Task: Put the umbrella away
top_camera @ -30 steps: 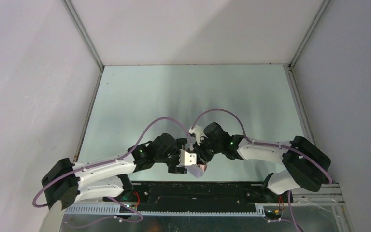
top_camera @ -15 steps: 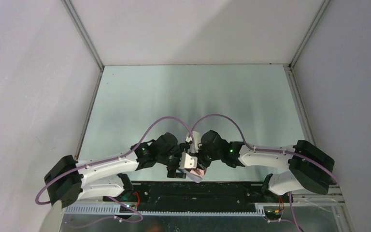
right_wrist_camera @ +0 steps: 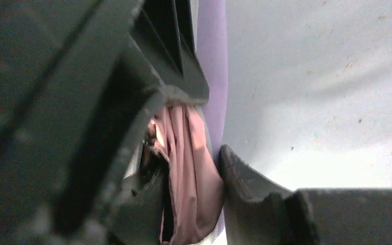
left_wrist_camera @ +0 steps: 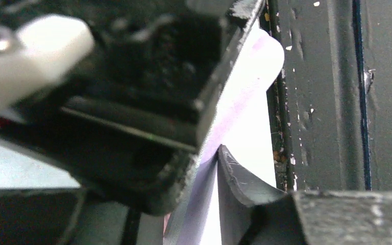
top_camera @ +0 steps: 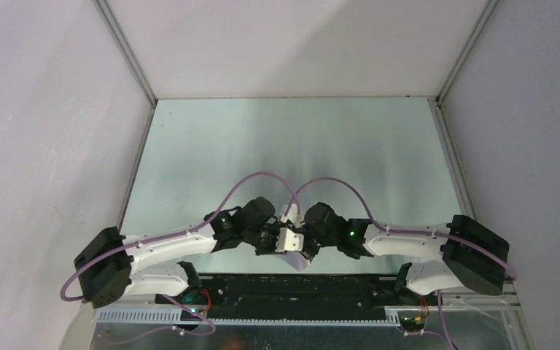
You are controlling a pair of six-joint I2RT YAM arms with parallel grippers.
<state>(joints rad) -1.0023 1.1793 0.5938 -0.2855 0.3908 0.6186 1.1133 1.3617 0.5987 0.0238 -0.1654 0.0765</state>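
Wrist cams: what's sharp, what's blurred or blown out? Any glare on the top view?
Left wrist: near foreground badly blurred, case blown out almost to white, only the dark rail at right crisp. Right wrist: left half dark and defocused, umbrella fabric reasonably sharp. Top external: sharp, evenly lit, soft glare streaks on the table.

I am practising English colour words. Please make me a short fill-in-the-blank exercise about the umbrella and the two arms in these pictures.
1. In the right wrist view, the fabric of the umbrella is ___.
2. The cable that loops above the left arm is ___.
3. A small ___ light glows on the right arm.
Missing words: pink; purple; green.
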